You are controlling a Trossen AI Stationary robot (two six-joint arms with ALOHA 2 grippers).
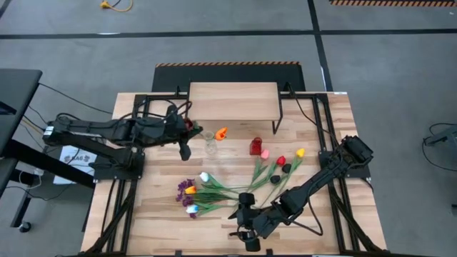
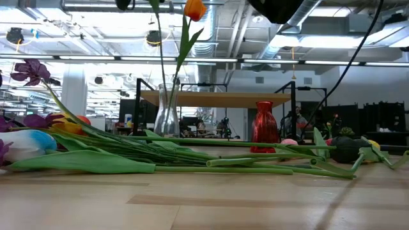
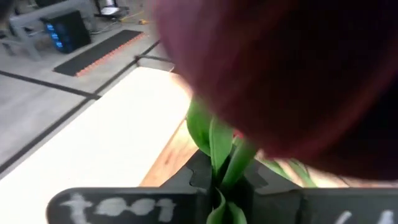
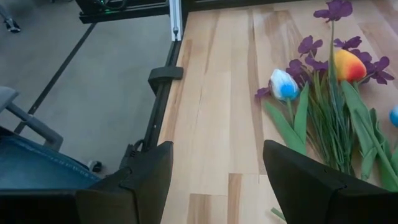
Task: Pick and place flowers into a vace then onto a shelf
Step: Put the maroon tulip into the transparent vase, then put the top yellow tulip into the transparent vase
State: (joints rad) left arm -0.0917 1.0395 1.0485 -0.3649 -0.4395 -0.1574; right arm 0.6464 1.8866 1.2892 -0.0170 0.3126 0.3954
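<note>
The left gripper [image 1: 187, 127] was clamped shut on the green stem of a dark red tulip [image 3: 280, 68], poised at about nine o'clock from the clear glass vase [image 1: 210, 145], which already held an orange tulip [image 1: 221, 133]. The right gripper [image 1: 246, 230] hung with its fingers spread wide and empty near the table's six o'clock edge, just past the stem ends of the loose flowers [image 1: 214, 189]. The shelf [image 1: 233, 100] stood at twelve o'clock, just behind the vase, bare on top. The likely trouble: the vase looked light and narrow-mouthed, so a stem lowered off-centre could catch the rim and tip it, or knock out the orange tulip. The red vase [image 1: 256, 146], at three o'clock from the clear one, stood apart from that approach. The remaining flowers lay overlapping, stems crossed, so a later grasp might drag up two.
</note>
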